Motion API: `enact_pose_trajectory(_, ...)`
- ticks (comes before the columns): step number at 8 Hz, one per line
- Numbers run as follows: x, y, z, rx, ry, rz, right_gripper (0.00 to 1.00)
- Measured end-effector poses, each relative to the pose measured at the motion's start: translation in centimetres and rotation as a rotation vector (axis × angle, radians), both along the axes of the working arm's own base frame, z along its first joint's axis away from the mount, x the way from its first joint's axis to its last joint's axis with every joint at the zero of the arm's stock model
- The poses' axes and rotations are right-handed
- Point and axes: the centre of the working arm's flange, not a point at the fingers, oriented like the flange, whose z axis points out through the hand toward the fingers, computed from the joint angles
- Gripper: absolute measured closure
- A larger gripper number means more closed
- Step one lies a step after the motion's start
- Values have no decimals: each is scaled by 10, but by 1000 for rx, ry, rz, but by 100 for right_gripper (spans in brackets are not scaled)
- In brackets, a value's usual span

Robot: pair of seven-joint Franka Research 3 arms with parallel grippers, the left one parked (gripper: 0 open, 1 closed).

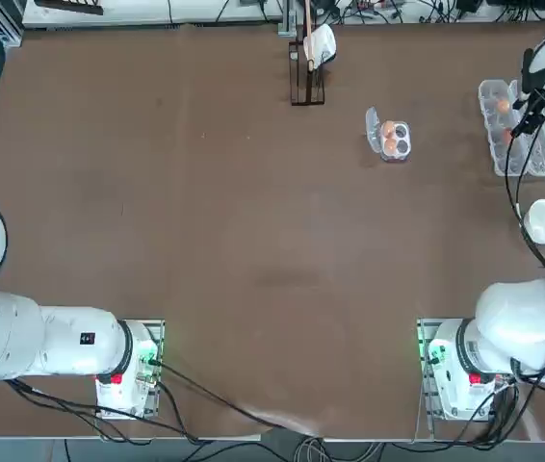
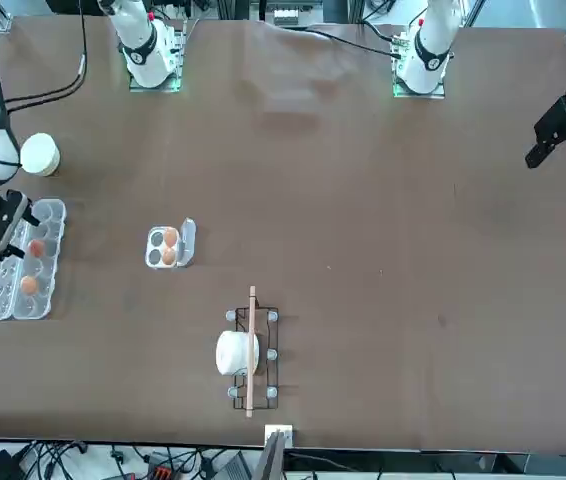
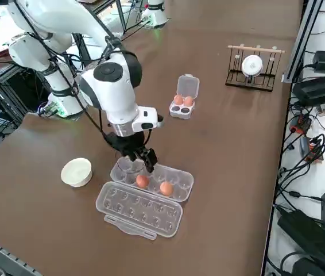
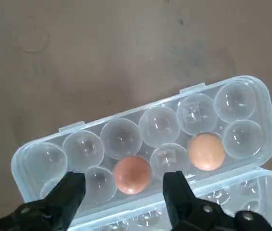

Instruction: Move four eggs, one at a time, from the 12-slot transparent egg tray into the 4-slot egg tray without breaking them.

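Over the long, clear plastic 12-slot egg tray [image 4: 174, 103], the black two-finger right gripper [image 4: 125, 177] is hanging with its fingers spread wide, gripping nothing. The tray is lying open, its long axis running away from the robot's bases, the far end leaning slightly left, and its clear hinged lid [image 3: 142, 208] is lying flat along its right side. Two brown-orange oval eggs [image 4: 206, 151] are sitting in its lid-side row, one cup between them; which way their long axes are pointing cannot be told. Left of the tray, the small square clear 4-slot egg tray [image 3: 181, 111] is holding two more brown-orange eggs [image 3: 188, 101] beside its raised lid flap [image 3: 188, 85]. Nearer the bases than the tray, a white round bowl [image 3: 77, 172] is resting.
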Motion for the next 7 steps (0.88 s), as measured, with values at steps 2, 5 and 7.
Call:
enact_pose_trajectory(2, -1, -5, -14, -2, -3, 9, 4)
enact_pose_trajectory(5, 2, -5, -24, -12, -25, 23, 7)
enact_pose_trajectory(7, 2, -5, -32, -13, -27, 26, 8)
